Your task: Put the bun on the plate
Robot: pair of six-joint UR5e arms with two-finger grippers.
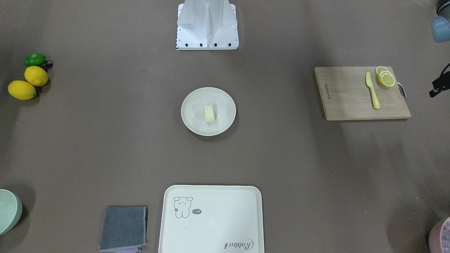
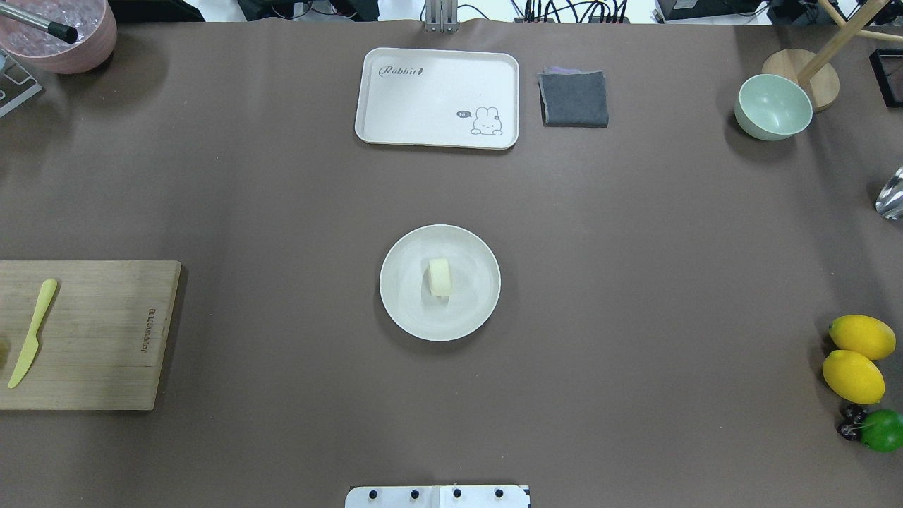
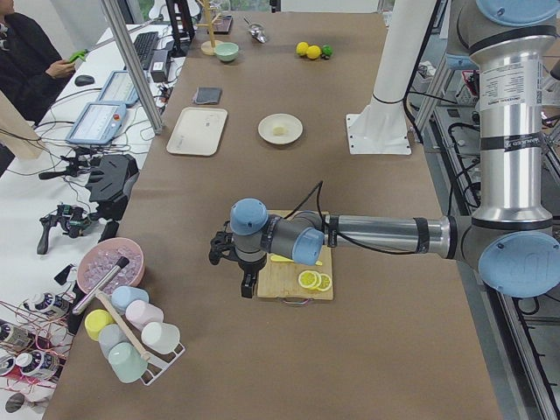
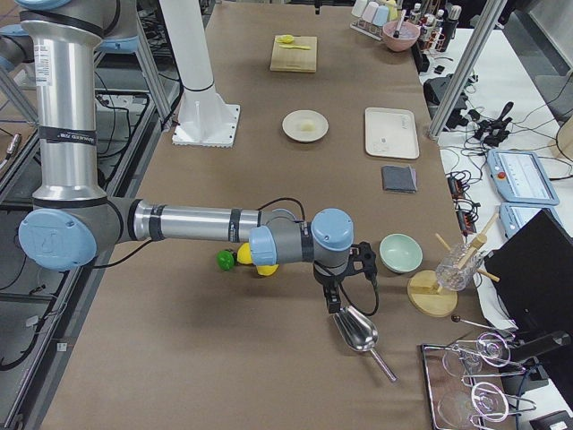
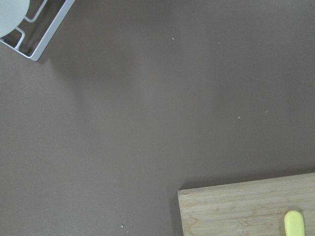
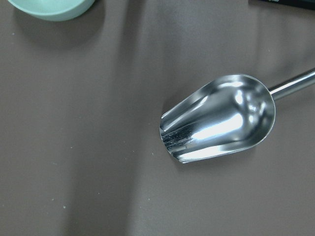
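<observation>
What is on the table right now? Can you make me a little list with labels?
bun: lying on the plate, near its middle
plate: centre of the table
task: looks done
left end effector: above the table by the cutting board's edge; open or shut, cannot tell
right end effector: above the metal scoop; cannot tell
cutting board: holds a yellow knife and lemon slices
tray: beside the grey cloth

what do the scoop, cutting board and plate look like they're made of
Scoop: polished metal, likely steel; mirror-like reflections. Cutting board: bamboo or wood, matte; visible grain strips. Plate: matte cream, perhaps plastic or bamboo fibre; no gloss, so uncertain.
</observation>
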